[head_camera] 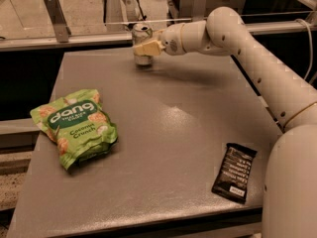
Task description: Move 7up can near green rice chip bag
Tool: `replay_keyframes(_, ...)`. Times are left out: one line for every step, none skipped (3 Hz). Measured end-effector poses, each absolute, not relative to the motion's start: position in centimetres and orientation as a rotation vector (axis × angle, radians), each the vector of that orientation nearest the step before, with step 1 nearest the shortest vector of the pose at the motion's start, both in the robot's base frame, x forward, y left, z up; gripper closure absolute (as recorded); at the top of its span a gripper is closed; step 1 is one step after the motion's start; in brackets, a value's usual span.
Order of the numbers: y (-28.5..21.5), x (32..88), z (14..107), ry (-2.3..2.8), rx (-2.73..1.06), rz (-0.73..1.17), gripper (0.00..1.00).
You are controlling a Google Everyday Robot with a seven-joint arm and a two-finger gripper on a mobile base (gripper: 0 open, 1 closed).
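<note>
The 7up can (142, 32), silver with a pull-tab top, stands upright at the far edge of the grey table (178, 133), left of centre. My gripper (143, 47) reaches in from the right and sits at the can's middle, its cream tip crossing the front of the can. The can's base rests on the table. The green rice chip bag (77, 125), bright green with white "dang" lettering, lies flat near the table's left edge, well to the front-left of the can.
A small black wrapped bar (234, 171) lies near the front right corner. My white arm (257, 63) stretches along the table's right side. A rail with metal brackets (54, 16) runs behind the far edge.
</note>
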State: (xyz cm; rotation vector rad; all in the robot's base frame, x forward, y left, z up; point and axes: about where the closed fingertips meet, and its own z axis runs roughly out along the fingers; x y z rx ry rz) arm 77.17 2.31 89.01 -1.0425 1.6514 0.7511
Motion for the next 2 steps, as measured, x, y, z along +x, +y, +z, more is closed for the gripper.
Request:
replay_keyframes(1.22,76.31,91.21,1.597,-1.031,0.767,0.87)
replay_keyframes(1.42,76.24,91.22,1.594,-1.033,0.772,1.00)
